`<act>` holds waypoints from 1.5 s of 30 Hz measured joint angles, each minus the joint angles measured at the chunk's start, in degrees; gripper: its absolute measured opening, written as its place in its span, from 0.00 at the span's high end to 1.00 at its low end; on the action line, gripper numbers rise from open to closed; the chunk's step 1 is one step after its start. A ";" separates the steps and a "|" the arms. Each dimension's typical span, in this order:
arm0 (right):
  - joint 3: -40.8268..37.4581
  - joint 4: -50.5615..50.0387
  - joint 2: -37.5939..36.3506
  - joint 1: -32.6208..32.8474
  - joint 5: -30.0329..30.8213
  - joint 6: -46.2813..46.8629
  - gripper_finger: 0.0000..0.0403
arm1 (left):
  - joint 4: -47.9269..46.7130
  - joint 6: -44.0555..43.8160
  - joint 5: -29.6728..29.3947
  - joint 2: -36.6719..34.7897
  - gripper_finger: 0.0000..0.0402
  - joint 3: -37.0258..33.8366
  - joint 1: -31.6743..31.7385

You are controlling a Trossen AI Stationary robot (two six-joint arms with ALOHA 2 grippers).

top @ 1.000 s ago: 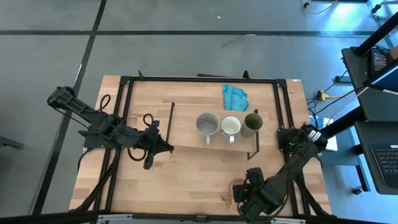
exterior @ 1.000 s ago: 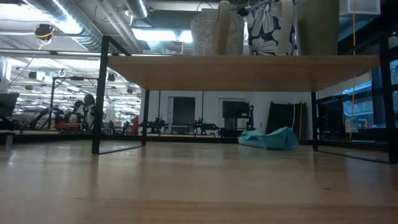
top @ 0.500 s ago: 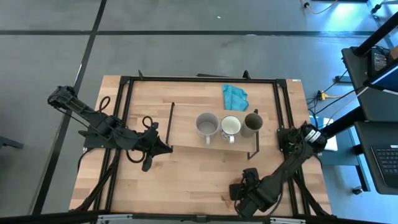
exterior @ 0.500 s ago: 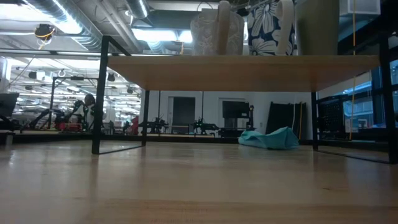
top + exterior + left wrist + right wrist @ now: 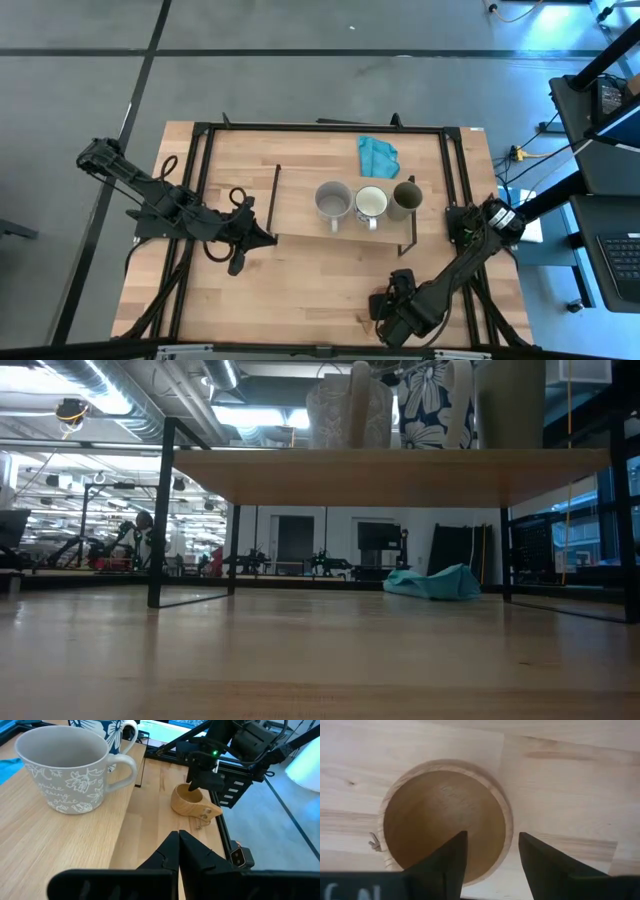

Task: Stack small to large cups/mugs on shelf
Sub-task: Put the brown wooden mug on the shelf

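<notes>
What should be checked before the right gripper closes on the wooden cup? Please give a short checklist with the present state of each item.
1. Right gripper open over the wooden cup: ok, one finger lined up inside the rim, one outside.
2. Wooden cup upright on the table: ok.
3. Free place on the shelf beside the grey mug: ok.
4. White mug and olive-green cup standing on the shelf: ok.
5. Left gripper shut, waiting near the shelf: ok.
6. Depth of the right gripper on the rim: cannot tell.
</notes>
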 joint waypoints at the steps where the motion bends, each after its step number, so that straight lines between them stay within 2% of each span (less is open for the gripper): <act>1: 0.00 -0.17 0.02 -0.16 -0.02 0.00 0.56 | -0.04 0.00 0.00 0.02 1.00 0.00 0.00; 7: -0.15 -2.80 0.00 -0.31 -0.22 -0.35 0.62 | -0.33 0.02 0.00 0.02 1.00 0.00 0.00; 19: -4.96 4.68 0.02 -0.29 -1.29 -1.21 0.76 | -0.83 -0.02 0.00 0.02 1.00 0.00 0.02; 26: -4.94 6.09 0.02 -0.60 -1.29 -2.45 0.93 | -0.85 -0.37 0.00 0.02 1.00 0.00 0.07; 35: -4.84 12.11 0.00 -3.43 -0.82 -6.44 0.91 | -0.85 -1.95 0.00 0.02 1.00 0.00 0.07; 41: -0.17 10.49 0.04 -6.93 2.72 -14.75 0.92 | -1.44 -2.68 -0.09 0.02 1.00 0.00 0.07; 45: 4.52 9.41 0.04 -9.87 3.16 -23.73 0.92 | -5.63 -4.20 -1.81 0.02 1.00 -0.02 0.07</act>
